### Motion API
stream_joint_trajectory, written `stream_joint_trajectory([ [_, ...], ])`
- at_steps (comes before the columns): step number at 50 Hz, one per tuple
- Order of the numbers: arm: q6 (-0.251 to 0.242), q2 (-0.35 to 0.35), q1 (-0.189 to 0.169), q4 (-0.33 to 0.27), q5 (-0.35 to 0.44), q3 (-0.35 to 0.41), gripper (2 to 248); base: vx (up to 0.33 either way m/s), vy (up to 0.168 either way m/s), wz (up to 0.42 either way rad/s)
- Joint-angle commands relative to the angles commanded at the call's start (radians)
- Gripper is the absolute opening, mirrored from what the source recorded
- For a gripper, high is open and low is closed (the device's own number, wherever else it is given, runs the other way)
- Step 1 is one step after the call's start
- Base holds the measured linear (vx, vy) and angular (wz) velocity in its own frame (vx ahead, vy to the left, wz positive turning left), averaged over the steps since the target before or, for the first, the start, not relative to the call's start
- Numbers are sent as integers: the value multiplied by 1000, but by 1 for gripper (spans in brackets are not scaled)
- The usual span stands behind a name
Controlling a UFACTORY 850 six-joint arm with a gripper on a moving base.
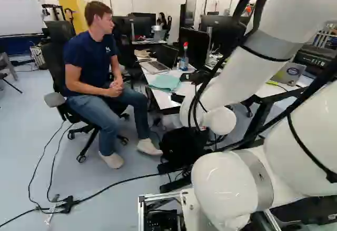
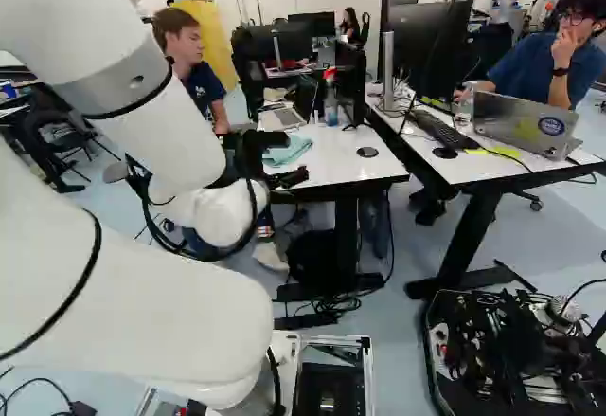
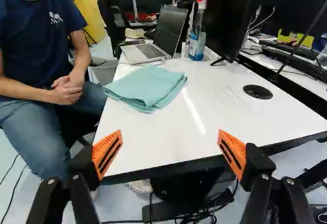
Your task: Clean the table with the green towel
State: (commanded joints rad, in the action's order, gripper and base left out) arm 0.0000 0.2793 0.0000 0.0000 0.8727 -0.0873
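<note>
Black end effector (image 3: pixel 169 132) gaping wide, so centre it over the folded pale-green cloth towel (image 1: pixel 166 82), upper middle of the left base view, and pinch what seems several layers.

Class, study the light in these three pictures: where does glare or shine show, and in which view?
Wrist view: a bright streak of glare on the white tabletop, starting close by the green towel and running toward the table's near edge. Left base view: small highlights on the arm's glossy white shell. Right base view: the same shell looks broadly bright.
</note>
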Motion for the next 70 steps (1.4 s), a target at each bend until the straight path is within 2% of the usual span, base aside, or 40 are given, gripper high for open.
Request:
stream_joint_trajectory([
  [37, 0, -50, 46, 0, -3, -147, 247, 0, 0, 0],
  [70, 0, -148, 87, 1, -105, -317, 247, 0, 0, 0],
])
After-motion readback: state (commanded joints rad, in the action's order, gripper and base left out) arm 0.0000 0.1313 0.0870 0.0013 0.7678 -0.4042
